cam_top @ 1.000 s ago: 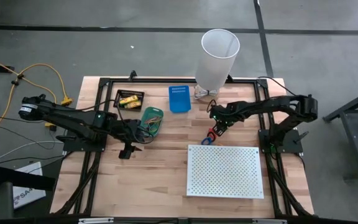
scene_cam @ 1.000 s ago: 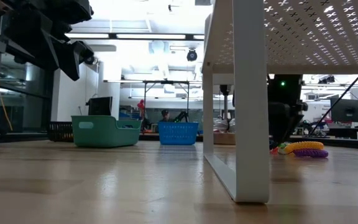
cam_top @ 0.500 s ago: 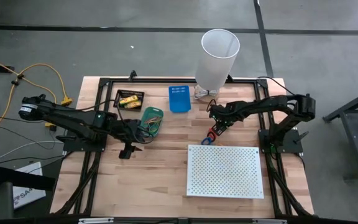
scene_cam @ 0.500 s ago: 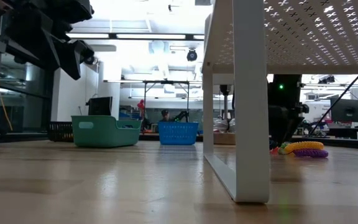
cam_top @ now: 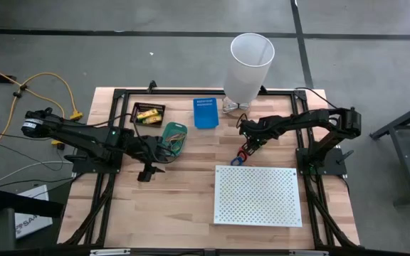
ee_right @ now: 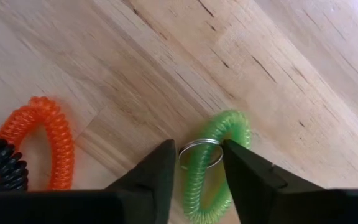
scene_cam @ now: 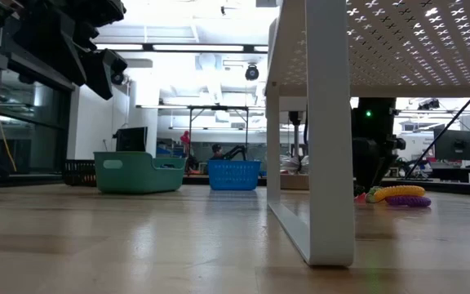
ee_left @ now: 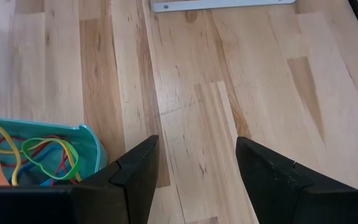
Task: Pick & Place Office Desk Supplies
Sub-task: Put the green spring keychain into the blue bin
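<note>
Coiled wrist loops lie flat on the wood beside the white perforated board (cam_top: 257, 195): a green loop (ee_right: 213, 155) with a metal ring (ee_right: 201, 154), an orange loop (ee_right: 45, 146) and a black one (ee_right: 2, 165). My right gripper (ee_right: 199, 168) points down over the green loop. Its fingers stand a narrow gap apart on either side of the strand that carries the ring. My left gripper (ee_left: 194, 180) hangs open above bare wood next to a teal bin (ee_left: 86, 146) of coloured rubber bands (ee_left: 36, 155). Yellow packs lie in a black tray (cam_top: 149, 114). My right gripper comes down from above with one finger (ee_right: 160, 174) outside the green loop and the other (ee_right: 247, 177) over the loop's inner side. The ringed strand (ee_right: 191, 180) lies between them on the table. I cannot tell whether either finger touches it.
A tall white bin (cam_top: 249, 67) stands at the far edge, with a small blue basket (cam_top: 205, 112) to its left. The perforated board stands on legs (scene_cam: 329, 163) over the near right of the table. Bare wood lies between the two arms.
</note>
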`<state>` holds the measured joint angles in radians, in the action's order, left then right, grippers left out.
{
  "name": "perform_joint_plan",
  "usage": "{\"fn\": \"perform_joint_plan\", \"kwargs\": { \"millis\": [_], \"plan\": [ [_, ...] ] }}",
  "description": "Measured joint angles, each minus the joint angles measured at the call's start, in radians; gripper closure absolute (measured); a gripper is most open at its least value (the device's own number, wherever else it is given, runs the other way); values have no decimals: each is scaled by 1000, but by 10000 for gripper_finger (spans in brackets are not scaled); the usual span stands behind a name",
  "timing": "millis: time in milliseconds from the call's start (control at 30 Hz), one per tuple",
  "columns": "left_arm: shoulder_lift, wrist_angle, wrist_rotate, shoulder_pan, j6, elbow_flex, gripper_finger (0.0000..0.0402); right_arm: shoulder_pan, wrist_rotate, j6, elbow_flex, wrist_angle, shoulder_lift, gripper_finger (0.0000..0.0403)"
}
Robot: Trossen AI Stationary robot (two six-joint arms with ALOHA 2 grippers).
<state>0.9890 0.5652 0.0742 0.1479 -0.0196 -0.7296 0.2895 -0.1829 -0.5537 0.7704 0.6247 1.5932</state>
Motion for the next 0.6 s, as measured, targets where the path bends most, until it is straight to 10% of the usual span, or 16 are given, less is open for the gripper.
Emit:
{"fn": "perform_joint_plan", "kwargs": {
  "millis": [600],
  "plan": [
    [0,0,0,0,-1,0,195,0,4,0,-1,-8,0,318]
  ]
}}
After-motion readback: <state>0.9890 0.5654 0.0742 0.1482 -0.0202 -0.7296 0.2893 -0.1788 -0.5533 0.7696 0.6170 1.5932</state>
